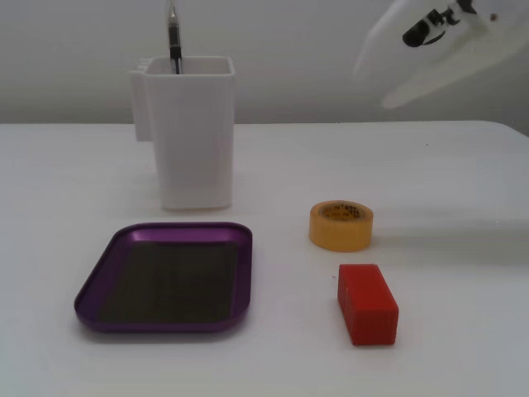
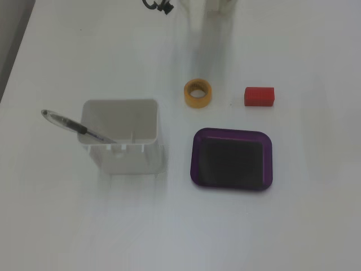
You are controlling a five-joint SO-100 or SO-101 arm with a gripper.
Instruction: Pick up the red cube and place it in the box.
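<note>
**Red cube on the table, beside the empty purple tray**

In one fixed view, looking low across the white table [image 1: 463, 165], the purple tray [image 1: 103, 281] serves as the landmark. It lies front left, a shallow metallic box with rounded corners, a low rim and a dark flat bottom with nothing in it. The red cube [image 1: 367, 303] rests flat on the table to the tray's right, apart from it, its long side running away from the camera. Just behind the cube, not touching it, a yellow tape roll [image 1: 341, 226] lies on its side face. Directly behind the tray stands a tall white square container [image 1: 188, 132] with a pen [image 1: 173, 37] sticking up out of it. High above and to the right of the tray, a blurred white gripper [image 1: 446, 58] hangs in the air, well clear of everything; whether its fingers are apart or together cannot be told.

In the other fixed view, looking down from above, the tray [image 2: 194, 164] sits right of centre. The cube [image 2: 259, 96] lies just beyond the tray's far right corner, separate from it. The tape roll [image 2: 198, 93] lies beyond the tray's far left corner. The white container [image 2: 127, 152] stands to the tray's left, the pen [image 2: 70, 125] leaning out over its left rim. At the top edge only a faint white blur and a dark cable [image 2: 157, 5] show.
</note>
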